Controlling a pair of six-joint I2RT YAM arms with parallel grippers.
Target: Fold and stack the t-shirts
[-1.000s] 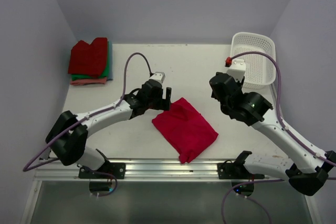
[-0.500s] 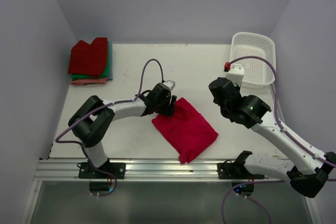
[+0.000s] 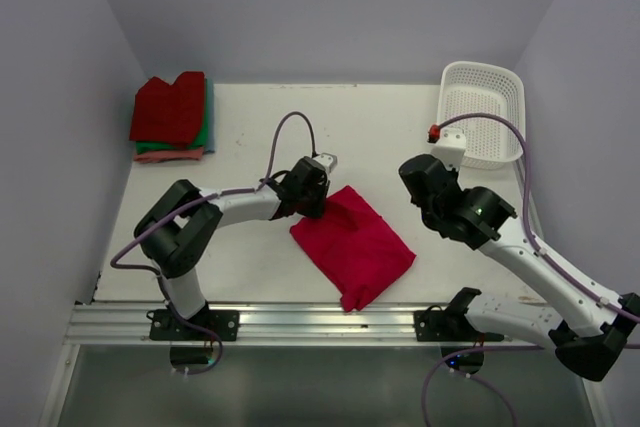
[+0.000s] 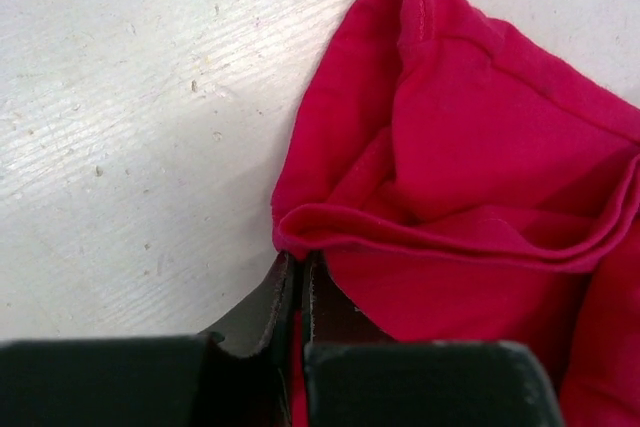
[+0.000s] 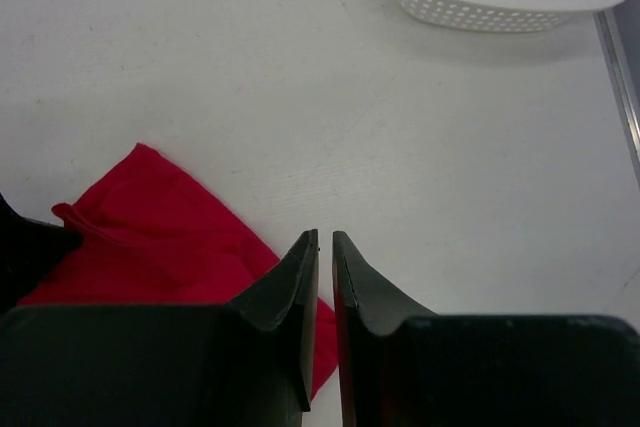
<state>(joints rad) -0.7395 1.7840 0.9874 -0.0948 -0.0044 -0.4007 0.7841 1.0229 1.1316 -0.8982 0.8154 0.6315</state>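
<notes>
A bright crimson-pink t-shirt (image 3: pixel 355 247) lies folded into a rough square, turned like a diamond, on the white table near the middle front. My left gripper (image 3: pixel 320 203) sits low at the shirt's upper-left corner, shut on its folded edge; in the left wrist view the gripper (image 4: pixel 298 262) pinches red cloth (image 4: pixel 480 147) between its pads. Other t-shirts are stacked at the far left, dark red (image 3: pixel 168 107) on top, green (image 3: pixel 176 144) and salmon pink (image 3: pixel 168 156) under it. My right gripper (image 5: pixel 325 239) hovers to the right of the shirt (image 5: pixel 150 237), nearly shut, holding nothing.
A white lattice basket (image 3: pixel 500 147) stands at the far right corner, also in the right wrist view as the basket (image 5: pixel 480 9). The table's right edge (image 5: pixel 618 67) runs close beside it. Purple cables loop over both arms.
My left gripper moved right to the crimson shirt's corner, dropped low and closed on its edge. The right gripper's jaws came nearly together and the arm shifted slightly.
</notes>
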